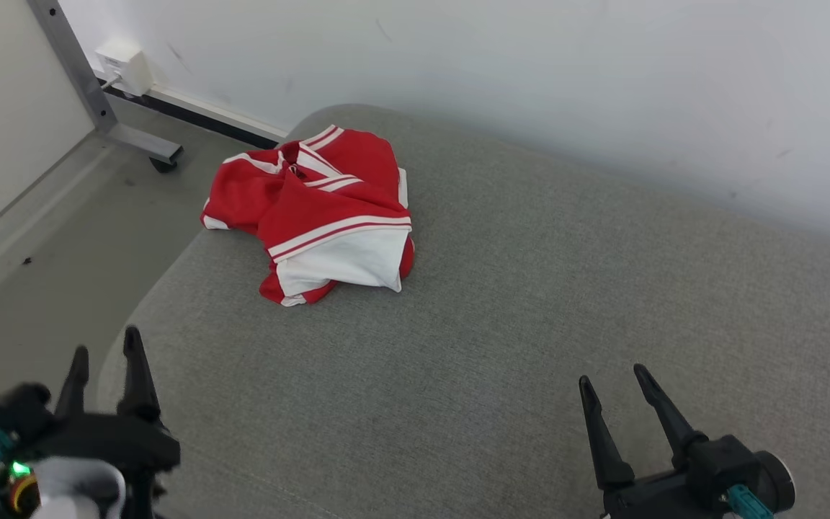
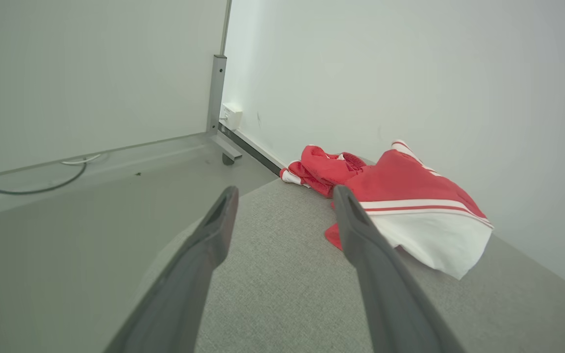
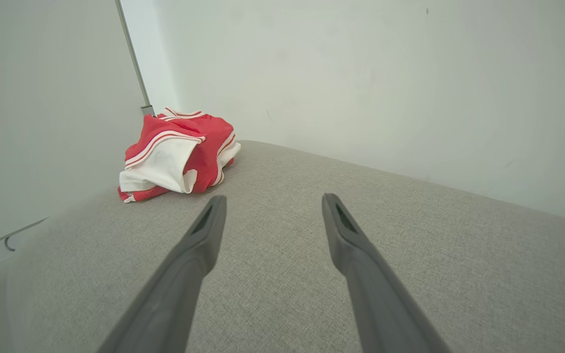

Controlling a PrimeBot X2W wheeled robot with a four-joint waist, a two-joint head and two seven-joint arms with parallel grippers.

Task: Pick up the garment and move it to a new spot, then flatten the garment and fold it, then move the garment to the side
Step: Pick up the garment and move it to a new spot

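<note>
A crumpled red and white garment (image 1: 318, 213) lies bunched near the far left corner of a grey fabric surface (image 1: 530, 303). From the left wrist the garment (image 2: 400, 206) sits ahead and to the right of the fingers; from the right wrist the garment (image 3: 174, 154) is far ahead on the left. My left gripper (image 1: 109, 357) hovers at the surface's near left edge, open and empty. My right gripper (image 1: 613, 375) stands open at the near right, well short of the cloth. In the wrist views my left gripper (image 2: 285, 193) and my right gripper (image 3: 270, 198) both show spread fingers holding nothing.
A white wall (image 1: 530, 72) runs along the far side of the surface. Left of it is grey floor (image 1: 47, 238) with a metal frame leg on a caster (image 1: 134, 144) and a white box (image 1: 123, 65) at the wall's base. A cable (image 2: 37, 184) lies on the floor.
</note>
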